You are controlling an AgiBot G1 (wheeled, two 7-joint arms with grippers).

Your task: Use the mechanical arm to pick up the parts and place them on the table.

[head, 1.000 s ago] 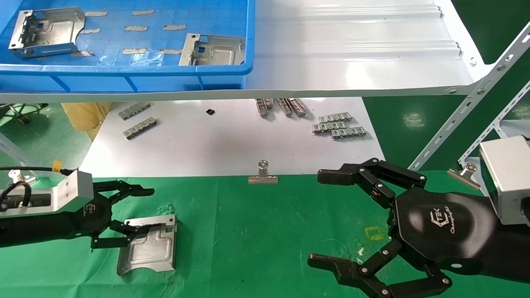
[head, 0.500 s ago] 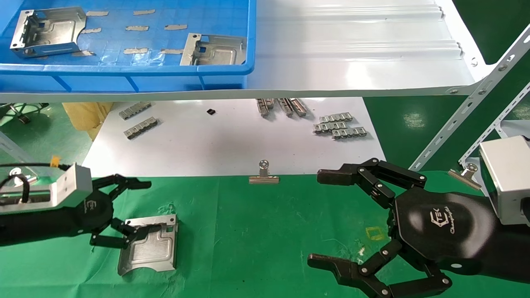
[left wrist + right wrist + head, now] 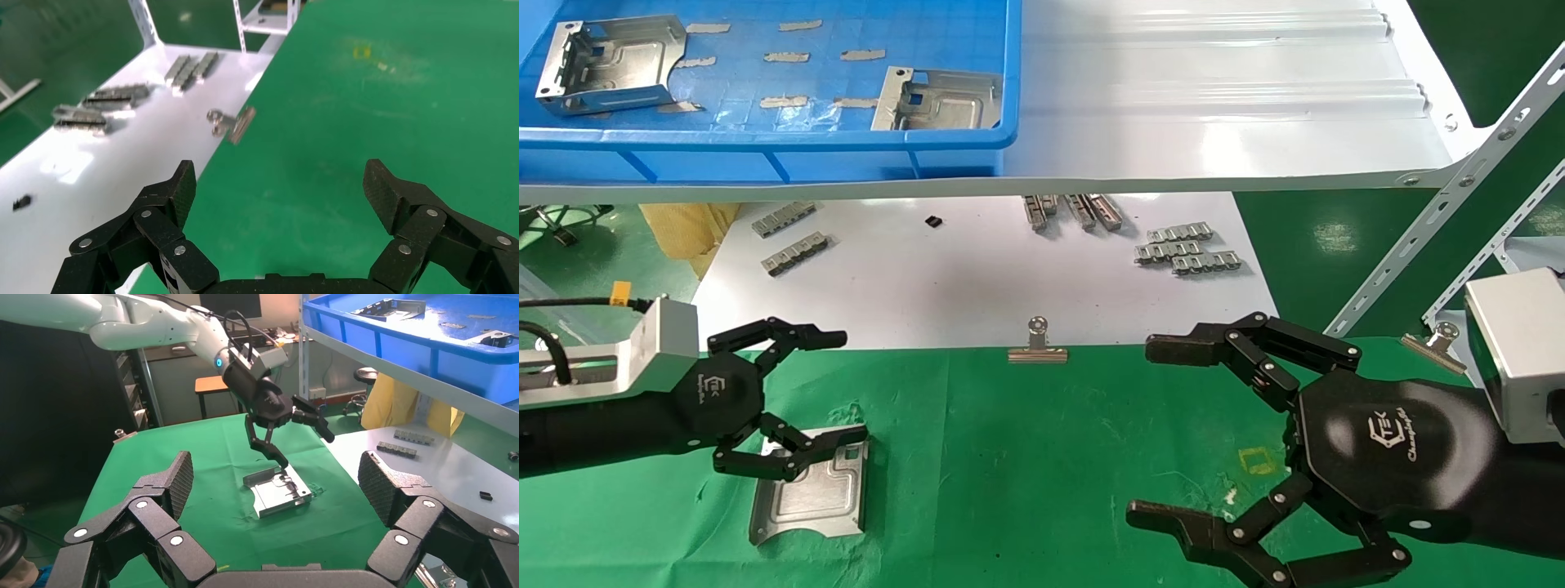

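Note:
One silver bracket (image 3: 809,490) lies flat on the green cloth table (image 3: 1042,457), at the near left. My left gripper (image 3: 847,384) hovers open and empty well above the bracket's far edge, its lower finger over that edge. In the left wrist view the gripper (image 3: 281,184) holds nothing. Two more brackets (image 3: 609,61) (image 3: 940,98) lie in the blue bin (image 3: 764,139) on the shelf. My right gripper (image 3: 1144,433) is open and empty over the cloth at the near right. The right wrist view shows the bracket (image 3: 278,493) under the left gripper (image 3: 304,448).
A white sheet (image 3: 944,278) behind the cloth holds grey toothed strips (image 3: 1189,249) (image 3: 793,245). A binder clip (image 3: 1038,347) sits at the cloth's far edge, another clip (image 3: 1434,339) at the right. A slanted perforated shelf strut (image 3: 1459,212) stands at the right.
My left gripper has lifted off the bracket and moved up and slightly right, its fingers spread wider. The bracket stays on the cloth. The right arm has not moved.

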